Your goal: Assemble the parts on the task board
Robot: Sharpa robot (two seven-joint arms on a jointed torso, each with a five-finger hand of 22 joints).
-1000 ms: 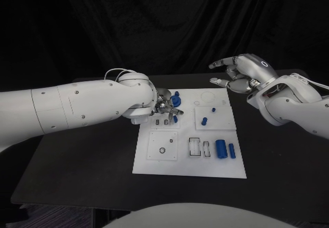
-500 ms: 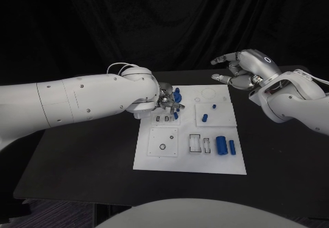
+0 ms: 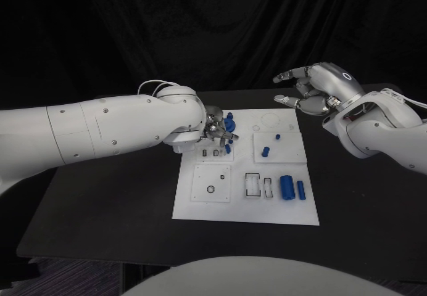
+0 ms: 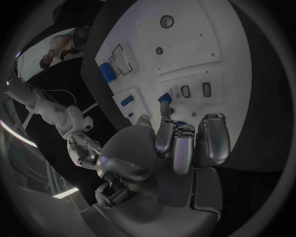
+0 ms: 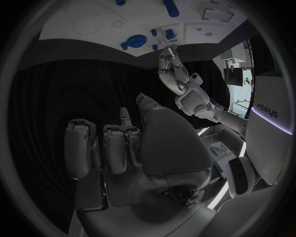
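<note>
Two hands over white task board (image 3: 245, 213) at centre of black table (image 3: 98, 209): left hand (image 3: 216, 131) low at far-left corner, grip unclear, beside blue parts (image 3: 229, 124); right hand (image 3: 311, 89) spread, empty, beyond far edge. Blue cylinder (image 3: 286, 188) lengthwise near-to-far. Near half unobstructed.

Right hand (image 5: 145, 148): silver palm and fingers in the circle's middle, fingers apart, extended, nothing held, black curtain (image 5: 74, 84) beyond the fingertips
Task board (image 5: 80, 22): white plate from 11 to 1 o'clock, an outlined ring near its 11 o'clock part
Blue parts: a cluster (image 5: 137, 40) on the board's near edge at 12 o'clock; a longer blue piece (image 5: 170, 8) farther on, towards 12 o'clock
Left hand (image 5: 172, 63): silver, at 1 o'clock, fingertips reaching to the blue cluster; whether it touches or holds a part cannot be told
</note>
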